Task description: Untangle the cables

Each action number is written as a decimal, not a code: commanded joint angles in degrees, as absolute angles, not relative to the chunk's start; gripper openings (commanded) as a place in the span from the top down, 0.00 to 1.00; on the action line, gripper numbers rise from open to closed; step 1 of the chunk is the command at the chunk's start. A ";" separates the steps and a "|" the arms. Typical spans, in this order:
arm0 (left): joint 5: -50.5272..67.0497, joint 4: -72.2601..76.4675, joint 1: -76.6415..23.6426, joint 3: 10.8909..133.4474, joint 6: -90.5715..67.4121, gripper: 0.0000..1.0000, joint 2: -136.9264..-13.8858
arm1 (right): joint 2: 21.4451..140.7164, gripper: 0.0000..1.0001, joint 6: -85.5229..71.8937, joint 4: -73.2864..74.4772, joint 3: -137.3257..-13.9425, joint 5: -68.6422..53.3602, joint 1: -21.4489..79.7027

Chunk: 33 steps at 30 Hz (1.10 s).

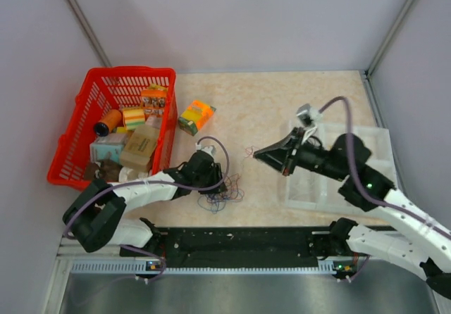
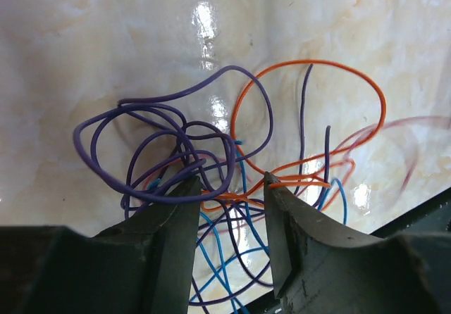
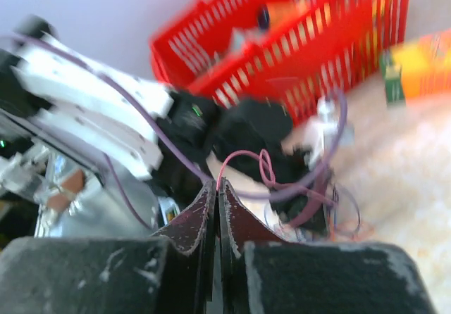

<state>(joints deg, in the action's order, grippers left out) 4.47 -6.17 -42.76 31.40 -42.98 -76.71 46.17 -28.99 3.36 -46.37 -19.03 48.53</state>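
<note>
**Left pincer open over the heap, right pincer holding one strand apart**

- Nearest the arm bases, lower centre of the overhead view: the cables (image 1: 222,194) lie in a loose heap on the table (image 1: 282,103), just in front of the near edge.
- The left gripper (image 2: 229,187) is low over the heap with its jaws spread. It grips nothing. Several strands cross the gap between the fingertips. My reading is that it straddles the knot, either to pin the mass or to pick one strand at the crossing.
- How the heap looks in the left wrist view: hair-thin wire in purple, orange and blue.
  - Purple makes several overlapping loops at centre left.
  - Orange makes one wide open loop at upper right and runs back under the fingertips.
  - Blue threads downward between the jaws.
  - The strands are springy and keep their curl, so they will likely snag on each other when drawn.
- Further out, centre of the overhead view: the right gripper (image 3: 217,187) has its jaws pressed together on a pink-red wire (image 3: 266,165), which leaves the tips and curls into small loops.
- This strand is held apart from the heap, probably to draw it free. I cannot tell whether it is linked to the tangle.
- Right of that, under the right arm, is a clear tray (image 1: 366,141).
- Farthest, upper left:
  - an orange-and-green box (image 1: 196,116);
  - a red basket (image 1: 74,134) holding assorted packets.
</note>
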 commanded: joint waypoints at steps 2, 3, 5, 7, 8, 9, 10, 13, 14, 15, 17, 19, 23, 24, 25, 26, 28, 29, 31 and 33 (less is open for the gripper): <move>1.76 -5.10 -42.89 29.53 -43.95 0.54 -76.21 | 42.01 1.00 -23.65 16.95 -62.20 -11.53 49.22; 1.50 -5.45 -42.89 29.36 -43.86 0.54 -75.59 | 42.10 1.00 -22.25 18.44 -64.66 -10.12 49.22; 0.80 -6.15 -42.89 28.74 -43.51 0.54 -74.01 | 42.54 1.00 -20.31 20.29 -68.36 -8.10 49.13; -1.47 -7.81 -42.89 28.39 -43.24 0.54 -72.43 | 42.71 1.00 -18.20 21.62 -71.18 -6.34 49.22; -1.93 -8.52 -42.89 28.48 -42.72 0.54 -71.55 | 42.63 1.00 -17.67 22.06 -72.24 -5.37 49.13; -2.28 -9.22 -42.89 28.39 -42.54 0.54 -70.76 | 42.54 1.00 -17.41 22.23 -73.12 -4.67 49.22; -2.63 -9.66 -42.89 28.39 -42.28 0.53 -69.79 | 42.37 1.00 -17.05 22.24 -73.82 -4.22 49.13; -2.72 -10.11 -42.98 28.21 -41.49 0.49 -67.07 | 41.92 1.00 -15.30 22.67 -77.24 -2.73 49.22; -2.72 -10.19 -42.89 28.21 -41.22 0.47 -66.28 | 41.92 1.00 -14.42 23.28 -79.00 -2.20 49.22; -2.64 -10.28 -42.89 28.39 -41.13 0.45 -65.75 | 42.10 1.00 -13.54 23.73 -80.84 -1.85 49.13; -2.55 -10.55 -42.89 28.83 -40.52 0.43 -65.13 | 42.01 1.00 -12.48 24.78 -84.71 -1.58 49.13; -3.07 -11.16 -42.89 29.35 -40.17 0.38 -64.86 | 41.40 1.00 -11.95 24.70 -87.61 -2.02 49.22; -3.95 -12.48 -42.98 30.50 -38.94 0.28 -64.60 | 40.43 1.00 -11.34 24.87 -91.84 -3.25 49.22; -4.13 -12.74 -42.89 30.67 -38.67 0.27 -64.43 | 40.26 1.00 -11.25 24.79 -92.63 -3.60 49.22; -4.30 -12.92 -42.89 30.76 -38.41 0.25 -64.16 | 40.17 1.00 -11.25 24.70 -93.25 -3.86 49.13; -4.48 -13.09 -42.89 31.20 -37.89 0.24 -63.99 | 40.08 1.00 -11.25 24.61 -93.86 -4.39 49.30; -5.36 -13.88 -42.80 31.73 -37.36 0.22 -63.63 | 40.25 1.00 -11.07 24.61 -95.18 -4.92 49.22; -5.88 -14.15 -42.80 31.99 -37.01 0.21 -63.46 | 39.99 1.00 -10.73 24.61 -95.79 -4.92 49.13; -6.41 -15.02 -42.80 32.87 -36.57 0.22 -63.11 | 39.82 1.00 -9.32 24.96 -96.41 -3.09 49.13; -7.03 -15.73 -42.80 33.31 -36.21 0.21 -62.58 | 39.81 1.00 -7.74 26.80 -97.73 2.61 49.13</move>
<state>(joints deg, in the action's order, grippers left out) -4.43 -14.85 -42.98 30.35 -38.20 -64.55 39.38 -11.03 25.06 -95.48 -3.53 48.62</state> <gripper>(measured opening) 0.783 0.006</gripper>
